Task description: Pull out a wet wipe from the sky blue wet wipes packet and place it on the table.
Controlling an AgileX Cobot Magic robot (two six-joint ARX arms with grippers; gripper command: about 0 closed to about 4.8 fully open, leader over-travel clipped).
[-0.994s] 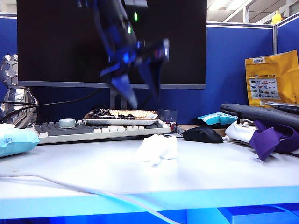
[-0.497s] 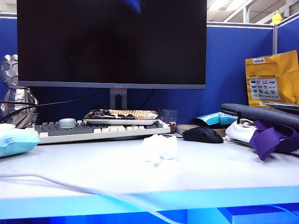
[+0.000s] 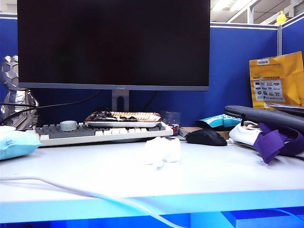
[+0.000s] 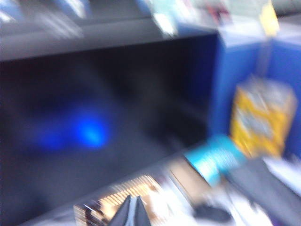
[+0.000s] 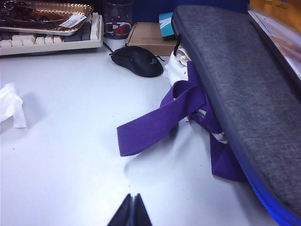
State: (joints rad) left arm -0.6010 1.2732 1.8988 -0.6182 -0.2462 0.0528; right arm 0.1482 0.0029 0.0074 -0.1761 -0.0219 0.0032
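The wet wipe (image 3: 162,151) is seen crumpled mid-desk (image 3: 228,175), the packet (image 3: 16,143) at the left edge. Left gripper (image 4: 131,213) and right gripper (image 5: 131,210) are closed, empty.

We see open table (image 3: 228,178) in front of the wet wipe (image 3: 162,151). The keyboard (image 3: 102,133) blocks the back, the mouse (image 3: 205,137) and purple strap (image 3: 275,141) crowd the right, and a cable (image 3: 85,194) crosses the front left.

Soft cloth wet wipe (image 3: 162,151), smooth table (image 3: 95,166)
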